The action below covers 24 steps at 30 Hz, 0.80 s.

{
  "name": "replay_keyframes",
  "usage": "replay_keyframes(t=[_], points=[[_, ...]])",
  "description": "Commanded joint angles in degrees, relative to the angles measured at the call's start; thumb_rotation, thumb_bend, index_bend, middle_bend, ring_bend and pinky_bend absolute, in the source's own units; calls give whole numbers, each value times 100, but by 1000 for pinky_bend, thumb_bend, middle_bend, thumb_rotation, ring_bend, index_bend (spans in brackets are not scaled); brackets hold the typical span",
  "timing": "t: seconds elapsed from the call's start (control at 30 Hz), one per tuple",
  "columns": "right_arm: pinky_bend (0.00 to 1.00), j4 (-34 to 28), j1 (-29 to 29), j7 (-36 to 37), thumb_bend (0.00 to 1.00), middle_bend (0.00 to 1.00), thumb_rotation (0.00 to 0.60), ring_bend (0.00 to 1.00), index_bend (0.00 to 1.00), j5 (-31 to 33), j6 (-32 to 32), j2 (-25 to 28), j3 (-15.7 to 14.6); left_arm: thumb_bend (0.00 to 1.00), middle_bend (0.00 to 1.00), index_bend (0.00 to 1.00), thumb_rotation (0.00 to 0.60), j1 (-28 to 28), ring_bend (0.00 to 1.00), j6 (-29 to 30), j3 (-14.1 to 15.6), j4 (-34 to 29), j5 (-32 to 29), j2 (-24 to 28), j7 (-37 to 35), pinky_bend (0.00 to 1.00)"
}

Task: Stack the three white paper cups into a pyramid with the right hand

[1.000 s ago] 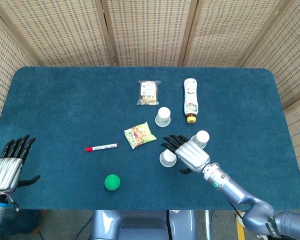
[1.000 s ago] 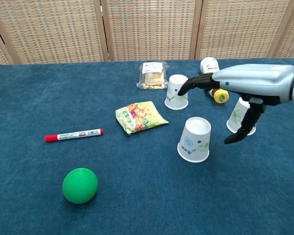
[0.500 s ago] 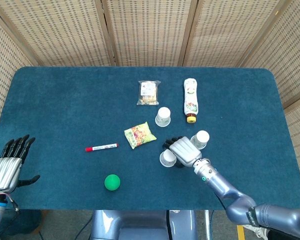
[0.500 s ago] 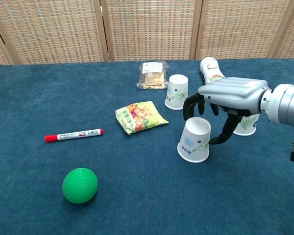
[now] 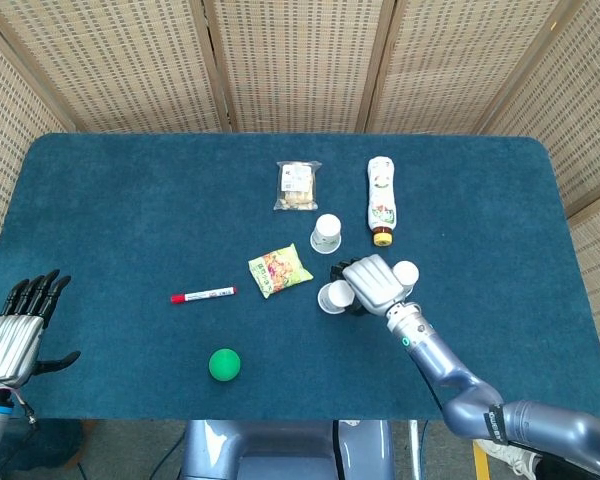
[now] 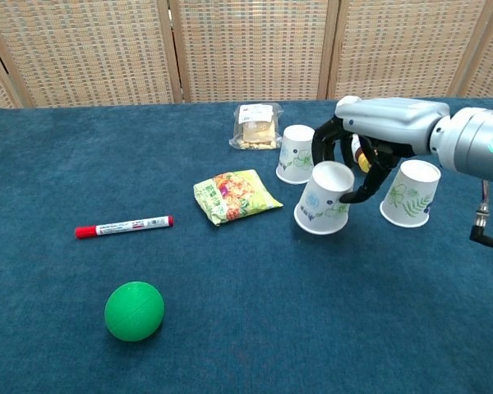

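Observation:
Three white paper cups with green prints stand upside down on the blue table. The far cup (image 5: 326, 233) (image 6: 297, 153) and the right cup (image 5: 405, 273) (image 6: 409, 193) rest flat. My right hand (image 5: 373, 283) (image 6: 378, 125) grips the middle cup (image 5: 333, 297) (image 6: 324, 198), its fingers curled round the cup's upturned base. That cup is tilted, with its rim toward the lower left, between the other two. My left hand (image 5: 15, 330) hangs open over the table's near-left corner, holding nothing.
A yellow snack packet (image 6: 234, 195) lies just left of the cups. A cracker bag (image 6: 258, 125) and a lying sauce bottle (image 5: 381, 200) are behind them. A red marker (image 6: 123, 226) and a green ball (image 6: 134, 310) sit at the near left.
My right hand came down over the middle cup, closed on it, and has tipped and carried it back toward the other two cups. The left hand has not moved.

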Motion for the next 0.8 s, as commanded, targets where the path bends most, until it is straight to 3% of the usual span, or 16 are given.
replay_keyframes(t=[0.03,0.7,0.73,0.8], points=[[618,67,88,-229,389,522,600,489,478,225,125,19,123,0,0,0,600,-4,0,-2,7,-3,13,10,-15,0],[602,215,706,-2232,359,470,600,380,474,1925,290,-213,-110,0,0,0,600,-39,0,-60,48,-7,79,132,-269,0],[588,192,719,-2276,350,453,600,358,469,1963,303,-201,-121,0,0,0,600,-41,0,-62,50,-8,82,135,-273,0],[463,56,773,-2451,335,378,600,263,429,2169,277,-119,-192,0,0,0,600,-41,0,-61,55,-12,90,145,-291,0]])
